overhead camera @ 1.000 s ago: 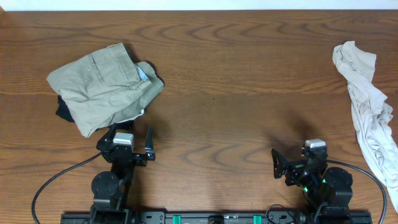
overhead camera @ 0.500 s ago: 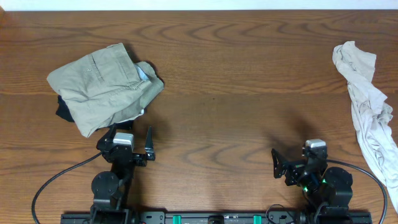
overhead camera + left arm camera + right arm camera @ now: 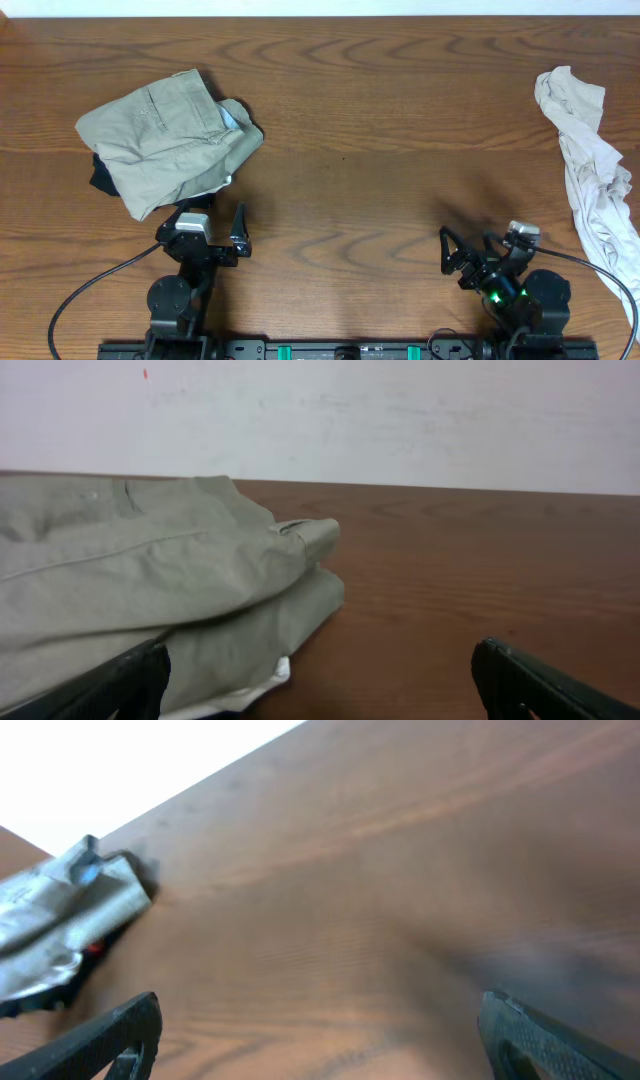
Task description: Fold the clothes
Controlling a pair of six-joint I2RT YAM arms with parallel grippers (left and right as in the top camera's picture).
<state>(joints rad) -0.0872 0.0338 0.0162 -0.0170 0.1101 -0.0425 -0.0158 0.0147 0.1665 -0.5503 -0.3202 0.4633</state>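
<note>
Status from my end:

- Thin, wrinkly cream-white garment (image 3: 592, 175) is crumpled in a long strip along the right edge of the brown wood-grain worktop (image 3: 380, 150). It runs from near the far-right corner down toward the near-right one. Unfolded, and nothing is touching it.
- Khaki-tan garment with stitched seams (image 3: 160, 145) lies in a folded pile on the left side of the worktop, towards the far edge. A dark piece of fabric (image 3: 100, 180) sticks out from under its left side, and a bit of white cloth (image 3: 272, 678) shows under its near edge.
- Left fingers (image 3: 240, 226) are spread fully wide and hold nothing. They sit by the near edge, just short of the khaki pile. In the left wrist view one finger tip overlaps the pile's near edge; I can't tell if it touches.
- Right fingers (image 3: 446, 250) are also spread fully wide and hold nothing. They sit by the near edge on the right side, over bare wood, apart from the cream garment.
- Right wrist view is blurred: I get wood and the far pile only.
- Black cable (image 3: 85, 295) loops off the left gripper.
</note>
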